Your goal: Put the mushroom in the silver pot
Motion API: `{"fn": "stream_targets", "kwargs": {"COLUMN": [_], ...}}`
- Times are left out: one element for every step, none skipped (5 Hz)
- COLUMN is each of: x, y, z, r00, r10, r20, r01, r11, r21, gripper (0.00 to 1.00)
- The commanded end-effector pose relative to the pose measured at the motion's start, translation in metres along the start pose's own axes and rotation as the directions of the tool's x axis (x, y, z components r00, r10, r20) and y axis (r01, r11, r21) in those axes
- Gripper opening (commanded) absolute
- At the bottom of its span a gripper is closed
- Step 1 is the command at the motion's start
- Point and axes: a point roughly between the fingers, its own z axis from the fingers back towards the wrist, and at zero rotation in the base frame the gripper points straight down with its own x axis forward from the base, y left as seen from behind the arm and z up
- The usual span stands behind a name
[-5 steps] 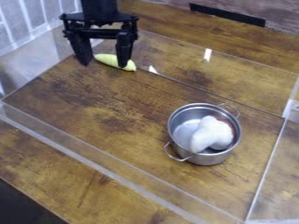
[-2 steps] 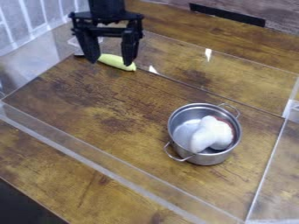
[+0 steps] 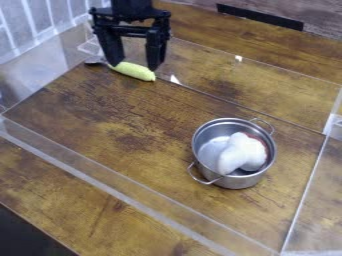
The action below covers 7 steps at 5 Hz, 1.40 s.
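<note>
The silver pot [image 3: 234,153] stands on the wooden table at the right of the view. A pale, whitish rounded object, the mushroom [image 3: 238,152], lies inside it. My black gripper [image 3: 131,59] hangs at the far left of the table, well away from the pot. Its two fingers are spread apart and nothing is between them. A yellow-green object [image 3: 135,71] lies on the table just below and in front of the fingers.
A clear plastic wall [image 3: 160,205] runs along the front and sides of the wooden table [image 3: 120,130]. White bars [image 3: 34,20] stand at the far left. A dark strip [image 3: 261,14] lies at the back.
My gripper has moved a little to the right and away toward the back, still open. The pot and the mushroom in it have not moved.
</note>
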Motion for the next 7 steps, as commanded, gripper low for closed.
{"fn": "stream_targets", "kwargs": {"x": [0.002,0.000,0.001,-0.002,0.004,0.000,-0.004], "y": [-0.013,-0.008,-0.011,-0.019,-0.016,-0.007,0.001], "z": [0.006,-0.004,-0.012,-0.028,-0.029,-0.030,-0.031], "r00": [0.999,1.000,1.000,0.999,1.000,0.999,0.997], "r10": [-0.004,-0.006,-0.015,-0.042,-0.023,-0.028,-0.032], "r20": [0.047,0.016,0.010,-0.025,-0.008,-0.042,-0.076], "r01": [0.004,0.006,0.015,0.043,0.023,0.030,0.036], "r11": [1.000,1.000,1.000,0.999,0.999,0.998,0.998], "r21": [-0.003,0.007,0.014,0.023,0.033,0.047,0.060], "gripper": [1.00,1.00,1.00,1.00,1.00,1.00,1.00]}}
